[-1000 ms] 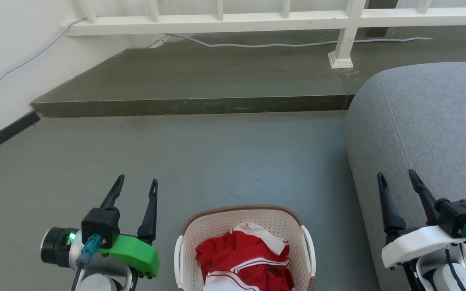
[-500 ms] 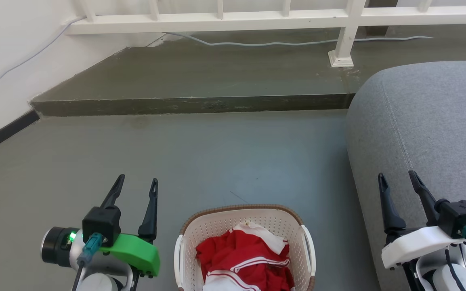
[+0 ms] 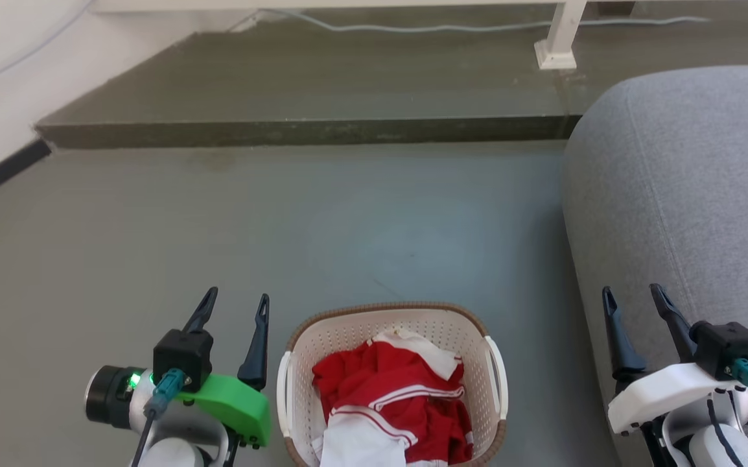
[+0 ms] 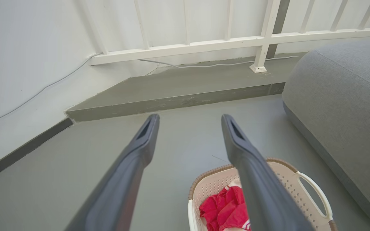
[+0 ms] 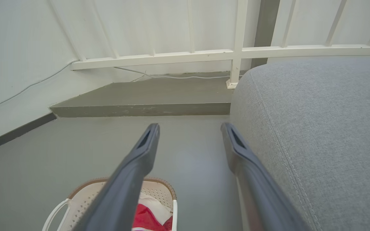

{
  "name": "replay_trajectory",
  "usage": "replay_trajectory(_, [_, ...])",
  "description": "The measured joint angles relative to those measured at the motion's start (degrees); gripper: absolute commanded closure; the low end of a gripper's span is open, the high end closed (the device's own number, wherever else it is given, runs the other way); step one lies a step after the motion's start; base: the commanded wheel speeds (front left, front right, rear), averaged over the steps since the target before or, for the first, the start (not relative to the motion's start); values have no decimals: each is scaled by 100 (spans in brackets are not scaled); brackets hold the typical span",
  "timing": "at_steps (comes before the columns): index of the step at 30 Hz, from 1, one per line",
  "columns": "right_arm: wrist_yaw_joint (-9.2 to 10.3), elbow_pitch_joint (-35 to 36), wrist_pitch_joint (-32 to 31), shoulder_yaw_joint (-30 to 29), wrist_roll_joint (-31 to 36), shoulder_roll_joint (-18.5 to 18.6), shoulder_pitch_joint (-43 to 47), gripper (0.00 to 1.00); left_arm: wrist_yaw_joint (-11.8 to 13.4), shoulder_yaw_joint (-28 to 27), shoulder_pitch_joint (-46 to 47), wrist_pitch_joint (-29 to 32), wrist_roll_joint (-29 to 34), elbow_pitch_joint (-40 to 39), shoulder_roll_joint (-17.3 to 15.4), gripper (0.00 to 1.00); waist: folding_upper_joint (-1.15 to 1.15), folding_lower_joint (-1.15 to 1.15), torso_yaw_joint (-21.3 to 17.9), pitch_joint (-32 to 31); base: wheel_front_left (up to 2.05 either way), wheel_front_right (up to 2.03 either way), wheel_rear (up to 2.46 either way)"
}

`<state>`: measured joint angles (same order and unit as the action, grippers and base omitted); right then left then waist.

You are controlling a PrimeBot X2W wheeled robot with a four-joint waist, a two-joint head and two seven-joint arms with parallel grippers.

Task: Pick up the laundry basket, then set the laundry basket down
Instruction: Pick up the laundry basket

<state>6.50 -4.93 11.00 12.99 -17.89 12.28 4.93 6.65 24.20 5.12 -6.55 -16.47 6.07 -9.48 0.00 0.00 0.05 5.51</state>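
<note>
Your grey floor carries the laundry basket; right of the basket sits a grey upholstered seat, beyond it a raised step.

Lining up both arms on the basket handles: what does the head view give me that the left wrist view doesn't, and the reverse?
Head view adds: the right gripper, open, over the grey sofa, and the laundry basket nearly whole, both white handles visible.
Left wrist view adds: the white railing with its upright bars, and the wall behind it.
Both share: the left gripper, open, the basket's red clothes, the sofa and the step.
</note>
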Motion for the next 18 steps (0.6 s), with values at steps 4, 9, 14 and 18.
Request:
replay_trajectory(4, [0,-172,-54,4,-35,-79,-160,0,-10,40,153,12,1,120,83,0,0,0,2,266,0,0,0])
replay_trajectory(9, [-8,-446,-105,32,-90,-166,-383,0,-43,119,373,99,-29,369,169,0,0,0,6,633,0,0,0])
replay_trajectory(14, [-93,-719,-205,129,-92,-189,-603,0,-114,136,647,153,-69,655,269,0,0,0,27,1019,0,0,0])
replay_trajectory(18, [-140,-886,-225,132,-91,-177,-805,0,-235,175,909,208,-75,867,280,0,0,0,61,1334,0,0,0])
